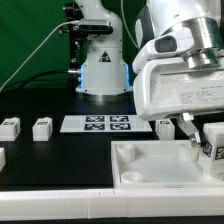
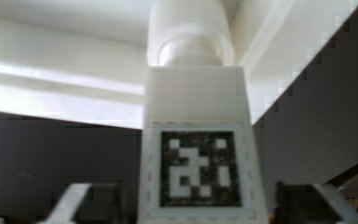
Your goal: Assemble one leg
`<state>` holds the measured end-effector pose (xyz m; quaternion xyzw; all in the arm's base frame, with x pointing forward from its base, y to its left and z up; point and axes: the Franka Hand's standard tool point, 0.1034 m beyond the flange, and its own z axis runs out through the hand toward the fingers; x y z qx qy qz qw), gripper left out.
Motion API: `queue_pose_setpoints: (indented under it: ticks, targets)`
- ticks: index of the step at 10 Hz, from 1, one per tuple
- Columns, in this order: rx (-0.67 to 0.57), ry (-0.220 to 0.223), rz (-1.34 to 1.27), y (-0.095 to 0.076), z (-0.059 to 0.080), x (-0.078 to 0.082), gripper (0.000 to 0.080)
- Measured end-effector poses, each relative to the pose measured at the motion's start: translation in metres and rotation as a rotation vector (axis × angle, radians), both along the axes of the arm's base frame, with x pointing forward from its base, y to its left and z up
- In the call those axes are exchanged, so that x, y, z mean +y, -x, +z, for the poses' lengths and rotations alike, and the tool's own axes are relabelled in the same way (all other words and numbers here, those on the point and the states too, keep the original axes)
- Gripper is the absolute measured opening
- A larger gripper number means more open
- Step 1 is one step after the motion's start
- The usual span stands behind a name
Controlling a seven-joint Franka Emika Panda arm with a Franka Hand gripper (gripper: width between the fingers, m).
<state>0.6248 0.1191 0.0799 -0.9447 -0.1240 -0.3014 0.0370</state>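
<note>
My gripper [image 1: 204, 140] is opening around a leg [image 1: 213, 141], a small white block with a black-and-white tag, over the right part of the white tabletop [image 1: 150, 165]. In the wrist view the leg [image 2: 201, 120] stands between my fingers [image 2: 78, 205], tag facing the camera. Its round far end points at the tabletop [image 2: 51, 60]. I cannot tell whether that end touches it. Three more legs lie on the black table: two at the exterior view's left [image 1: 10, 127] [image 1: 41, 127] and one by the marker board [image 1: 165, 127].
The marker board [image 1: 97, 123] lies flat in the middle of the table. The robot base [image 1: 100, 70] stands behind it. Another white part [image 1: 2, 157] shows at the left edge. Cables run along the back.
</note>
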Motion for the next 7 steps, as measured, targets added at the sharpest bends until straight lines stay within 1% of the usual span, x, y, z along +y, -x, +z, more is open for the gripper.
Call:
queue_pose_setpoints:
  ticks: [1, 2, 3, 5, 7]
  targets:
    - [0.0, 0.002, 0.001, 0.0, 0.0, -0.002, 0.0553]
    - [-0.001, 0.005, 0.002, -0.001, 0.0, -0.003, 0.0619]
    - [0.003, 0.01, 0.005, -0.001, 0.001, -0.006, 0.0643]
    - [0.023, 0.021, 0.01, -0.003, 0.008, -0.015, 0.0648]
    - [0.075, 0.026, 0.01, -0.002, 0.017, -0.021, 0.0649]
